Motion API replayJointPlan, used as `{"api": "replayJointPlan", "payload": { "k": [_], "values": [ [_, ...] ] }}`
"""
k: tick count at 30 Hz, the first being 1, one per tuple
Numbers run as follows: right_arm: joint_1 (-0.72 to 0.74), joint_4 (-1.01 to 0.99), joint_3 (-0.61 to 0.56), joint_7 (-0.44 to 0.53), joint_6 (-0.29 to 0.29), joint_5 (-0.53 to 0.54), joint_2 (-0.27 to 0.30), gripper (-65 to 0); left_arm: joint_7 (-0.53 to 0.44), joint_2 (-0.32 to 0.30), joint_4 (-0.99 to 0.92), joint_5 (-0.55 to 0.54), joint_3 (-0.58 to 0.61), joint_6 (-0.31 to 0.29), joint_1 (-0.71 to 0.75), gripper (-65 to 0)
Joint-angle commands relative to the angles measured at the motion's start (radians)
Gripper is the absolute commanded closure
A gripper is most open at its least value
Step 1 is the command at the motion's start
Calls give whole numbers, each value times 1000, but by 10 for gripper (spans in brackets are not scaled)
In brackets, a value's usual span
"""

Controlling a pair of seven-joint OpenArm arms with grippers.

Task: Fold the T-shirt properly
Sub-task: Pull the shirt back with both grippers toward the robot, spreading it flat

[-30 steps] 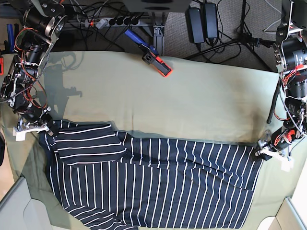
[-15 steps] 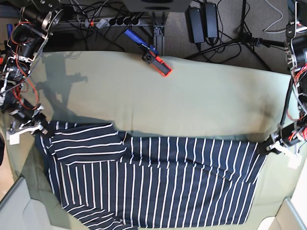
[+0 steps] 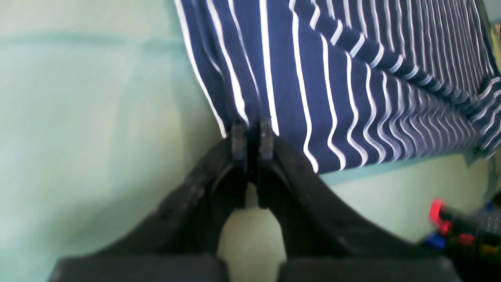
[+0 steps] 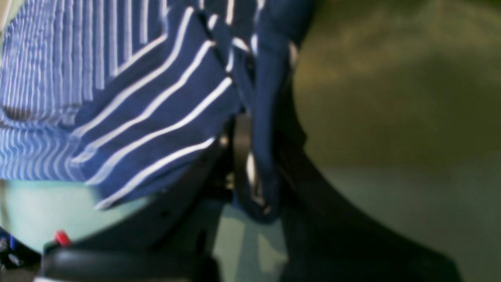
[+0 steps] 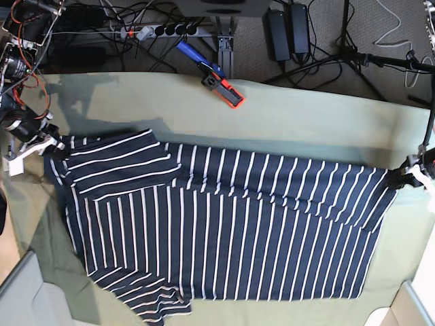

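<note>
Left end effector (image 3: 250, 135) clamped on T-shirt (image 5: 224, 231) corner, right end effector (image 4: 250, 156) gripping opposite corner, shirt stretched between

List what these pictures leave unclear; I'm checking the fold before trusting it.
- T-shirt: its bottom-left hem is bunched up near the base view's lower edge.
- Left gripper: sits at the base view's right edge, its arm out of frame.
- Right gripper: in the right wrist view, bunched fabric covers its fingers, so the grip depth is unclear.
- Red object: too blurred in the left wrist view to identify.
</note>
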Motion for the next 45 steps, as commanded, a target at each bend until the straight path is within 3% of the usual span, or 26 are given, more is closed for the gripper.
{"api": "replayJointPlan", "payload": {
  "k": [1, 9, 19, 33, 45],
  "values": [
    [-8, 29, 9, 16, 68, 16, 34, 0, -13, -38, 24, -18, -7, -19, -2, 0],
    [-157, 114, 13, 4, 68, 26, 54, 0, 6, -78, 93, -69, -7, -19, 130, 0],
    [-289, 154, 71, 5, 68, 42, 54, 0, 15, -81, 215, -69, -9, -19, 265, 0],
    [-330, 156, 127, 1, 68, 52, 71, 0, 40, -98, 222, -68, -9, -19, 278, 0],
    [-332, 156, 127, 13, 68, 6, 71, 0, 66, -136, 222, -159, -9, -19, 320, 0]
  ]
}}
